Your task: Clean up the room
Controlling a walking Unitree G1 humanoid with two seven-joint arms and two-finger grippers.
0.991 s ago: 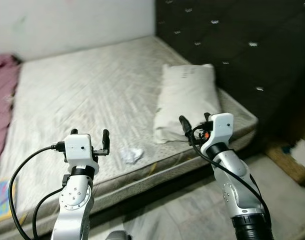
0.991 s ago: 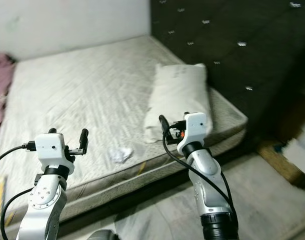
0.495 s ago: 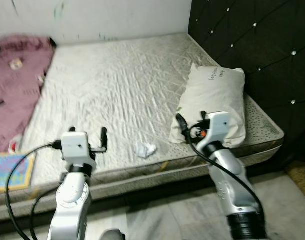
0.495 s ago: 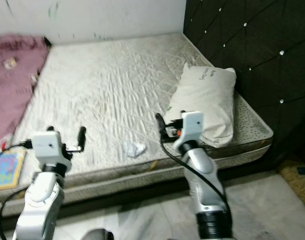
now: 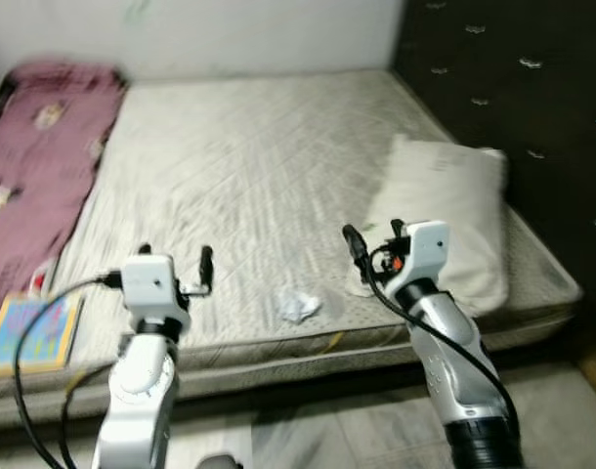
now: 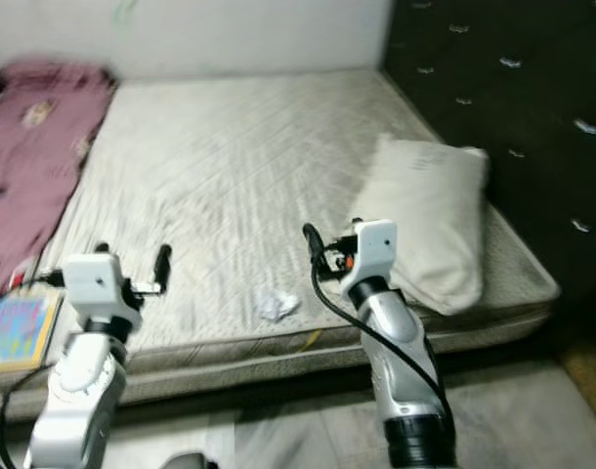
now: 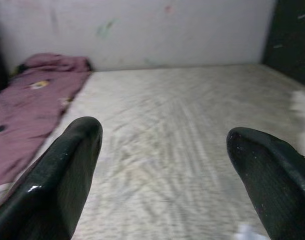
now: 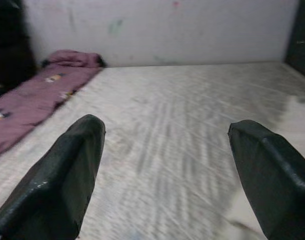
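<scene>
The camera has swung left, bringing the purple blanket (image 5: pixel 39 127) into view.

— What do the arms look like?
— Silver, jointed tubes with small screws, each ending in a white boxy wrist block and looped by black cable.
— And each tool?
— Left tool (image 5: pixel 175 260) and right tool (image 5: pixel 374 237) have glossy black fingers (an orange spot marks the right wrist).

wall (image 5: pixel 230 34): we see it white, behind the bed
headboard (image 5: pixel 513 88): we see it dark, tufted, at the right
floor (image 5: pixel 318 430): we see it grey, in front
</scene>
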